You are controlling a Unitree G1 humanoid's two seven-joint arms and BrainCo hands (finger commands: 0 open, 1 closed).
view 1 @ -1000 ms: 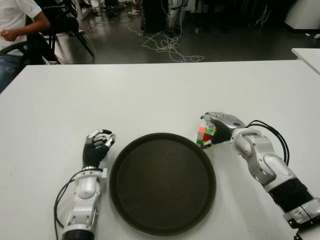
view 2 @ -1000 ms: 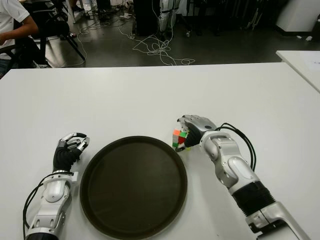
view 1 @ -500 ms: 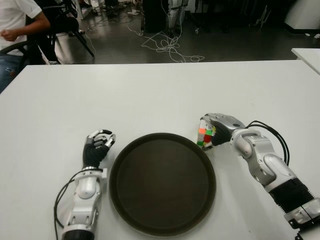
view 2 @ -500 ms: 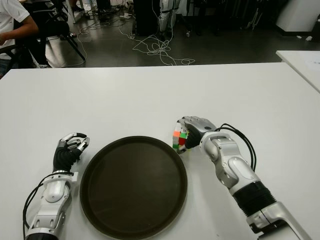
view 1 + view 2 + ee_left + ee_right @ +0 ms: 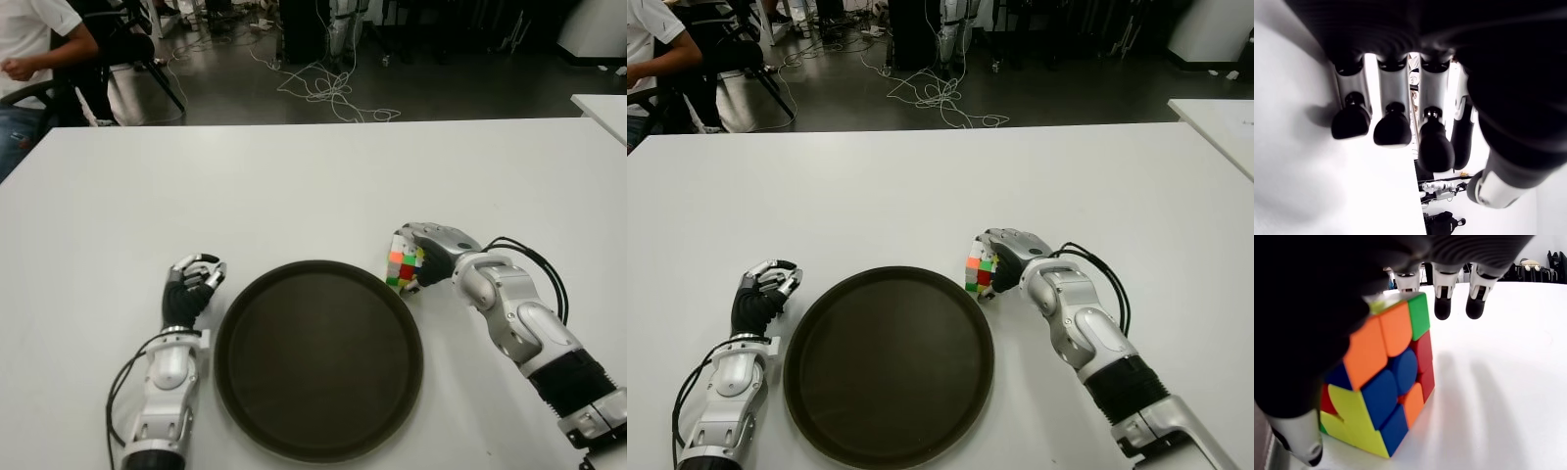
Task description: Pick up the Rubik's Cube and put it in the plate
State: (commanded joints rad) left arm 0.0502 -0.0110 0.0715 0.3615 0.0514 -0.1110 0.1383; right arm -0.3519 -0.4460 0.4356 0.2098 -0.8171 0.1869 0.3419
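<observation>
Our right hand (image 5: 431, 250) sits just past the far right rim of the plate, cupped over the cube, with the thumb and at least one finger pressed on the cube's sides while two other fingertips (image 5: 1442, 308) hang free beyond it, touching nothing. From the largest thing down, we see the wide white table (image 5: 294, 186), the round dark brown plate (image 5: 318, 357) lying flat on it between our two arms, and the small multicoloured Rubik's Cube (image 5: 402, 262) right at the plate's rim. In the right wrist view the cube's lower edge looks to be on the table, so we judge the lift as not yet begun.

The main risk, as we read it, is the partial grip: with only some fingers bearing on smooth plastic faces, the cube could twist or slip out as we raise it. A second risk is the plate's raised rim, which stands directly between the cube and its goal; if we carry too low, the cube could catch on it, shove the plate, or be knocked loose onto the table.

Our left hand (image 5: 191, 286) shows beside the plate's left rim, fingers curled and holding nothing.
</observation>
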